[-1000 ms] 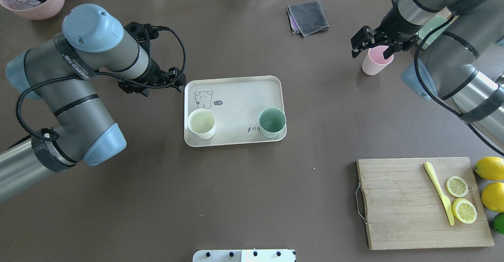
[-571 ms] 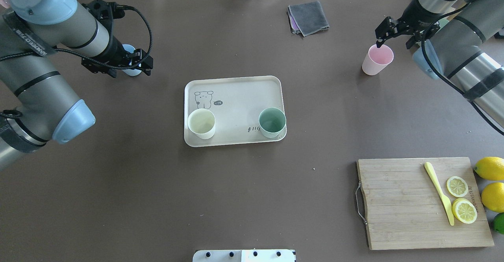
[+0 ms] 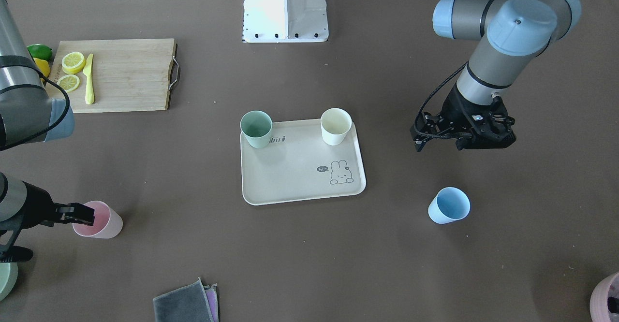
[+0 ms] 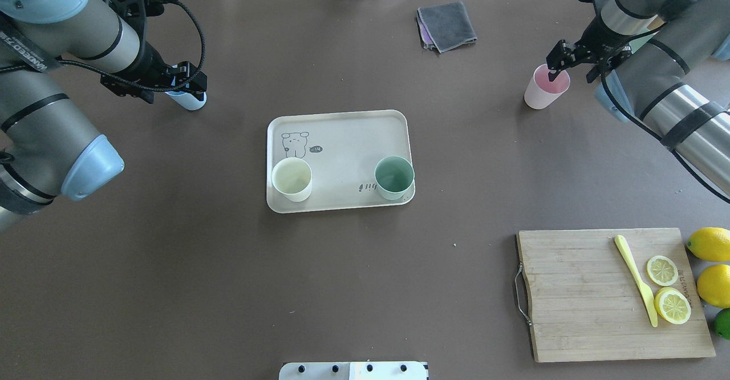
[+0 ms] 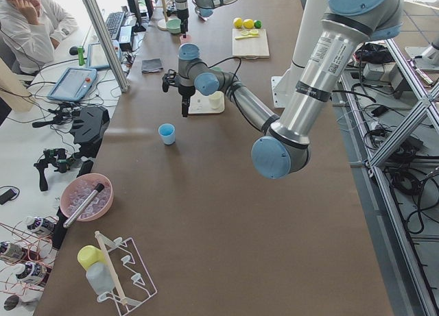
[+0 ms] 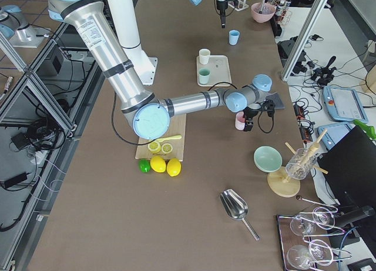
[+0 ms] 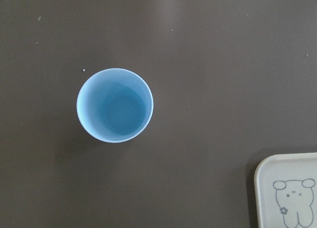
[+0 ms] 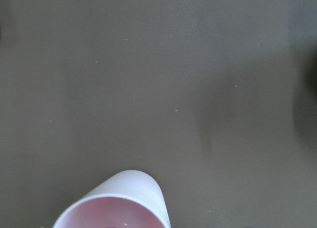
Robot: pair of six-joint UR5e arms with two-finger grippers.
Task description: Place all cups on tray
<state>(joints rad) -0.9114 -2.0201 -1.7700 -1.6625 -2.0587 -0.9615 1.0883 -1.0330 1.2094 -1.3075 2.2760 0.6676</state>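
At upper right the spread right tool is straddling the matte pink tumbler at its rim, at upper left the spread left tool is hovering above the light blue tumbler, and the central cream rectangular tray is carrying a cream tumbler and a sage green tumbler.

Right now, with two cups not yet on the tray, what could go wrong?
The right fingers straddle the rim of the pink cup; such a thin pinch might slip or tip it. The blue cup sits off-centre in the left wrist view, so the left fingers could knock it over when they descend.
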